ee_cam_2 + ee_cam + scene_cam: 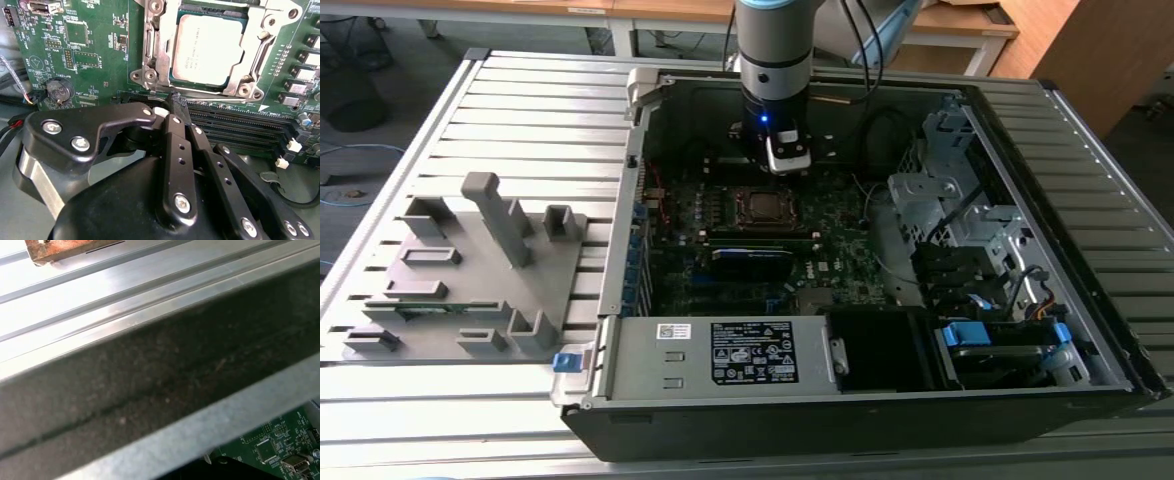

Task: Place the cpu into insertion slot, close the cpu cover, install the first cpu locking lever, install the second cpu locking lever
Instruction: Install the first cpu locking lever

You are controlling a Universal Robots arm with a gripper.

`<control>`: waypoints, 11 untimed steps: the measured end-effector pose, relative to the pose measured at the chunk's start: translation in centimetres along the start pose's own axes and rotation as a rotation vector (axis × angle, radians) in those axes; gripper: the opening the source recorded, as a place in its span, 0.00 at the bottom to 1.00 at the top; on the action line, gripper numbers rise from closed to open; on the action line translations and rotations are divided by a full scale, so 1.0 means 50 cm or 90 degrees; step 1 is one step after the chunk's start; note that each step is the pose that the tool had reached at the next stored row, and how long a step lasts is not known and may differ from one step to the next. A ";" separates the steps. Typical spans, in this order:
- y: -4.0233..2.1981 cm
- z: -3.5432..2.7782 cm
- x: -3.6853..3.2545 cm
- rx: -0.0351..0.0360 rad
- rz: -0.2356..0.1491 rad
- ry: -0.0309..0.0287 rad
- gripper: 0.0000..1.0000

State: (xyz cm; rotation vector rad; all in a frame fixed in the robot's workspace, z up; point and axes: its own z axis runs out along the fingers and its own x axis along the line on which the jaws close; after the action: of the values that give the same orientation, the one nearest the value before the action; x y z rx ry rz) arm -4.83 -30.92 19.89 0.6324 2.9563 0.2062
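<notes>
You hold fingers (174,135) pressed together just beside cover (252,52); chip (207,47) seated beneath. Chip likely light, stiff, fragile; handle by bare edges only.

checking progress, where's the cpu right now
In the second wrist view, the flat silver-grey cpu sits in the silvery-rimmed insertion slot, near the gripper.

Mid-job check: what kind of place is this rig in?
Probably a robotics lab or workshop: an open computer case sits on a slotted aluminium table, a grey fixture tray beside it, wooden desks behind.
</notes>
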 end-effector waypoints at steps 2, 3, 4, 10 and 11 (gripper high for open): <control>0.000 -0.001 0.000 0.0007 0.000 -0.0002 0.11; 0.000 -0.002 0.000 0.0008 0.000 -0.0002 0.11; 0.000 -0.003 0.000 0.0006 0.000 -0.0003 0.11; 0.003 -0.004 0.001 0.0006 0.000 -0.0004 0.11; 0.003 -0.004 0.002 0.0005 0.000 -0.0005 0.11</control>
State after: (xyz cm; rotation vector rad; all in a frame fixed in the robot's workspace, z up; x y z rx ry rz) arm -4.87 -30.77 20.12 0.6322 2.9558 0.2046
